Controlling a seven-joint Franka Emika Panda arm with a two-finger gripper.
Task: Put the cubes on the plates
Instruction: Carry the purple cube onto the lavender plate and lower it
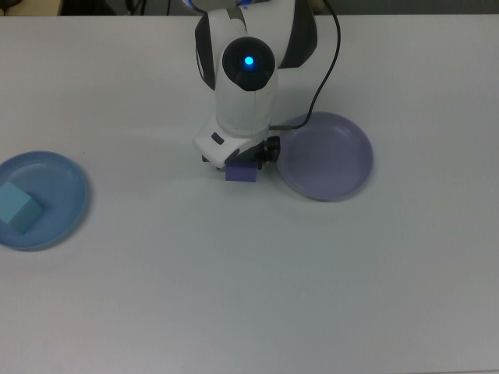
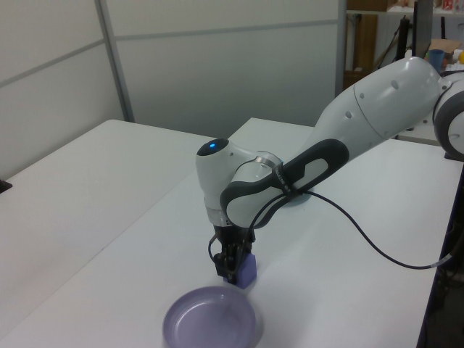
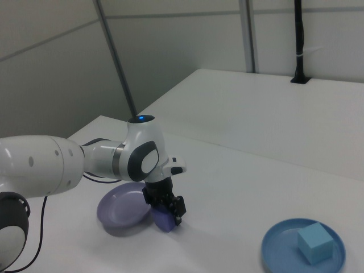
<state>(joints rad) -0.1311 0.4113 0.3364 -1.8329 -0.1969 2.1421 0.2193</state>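
- In the top view's far left, the light blue plate (image 1: 43,226) sits on the white table (image 1: 249,296) with the light cyan cube (image 1: 17,208) resting on it, so that half of the job looks done.
- Near the top view's middle, my fingers (image 2: 233,270) are down around the dark blue-violet cube (image 1: 242,173), which stands on the table; I cannot tell whether they have closed on it or only straddle it.
- Just to the top view's right of that cube lies the empty lavender plate (image 1: 327,156), close beside it.
- Risk, as I judge it: an off-centre grip could let the cube twist or slip free when lifted, and carrying it too low could knock it against the plate's raised rim.
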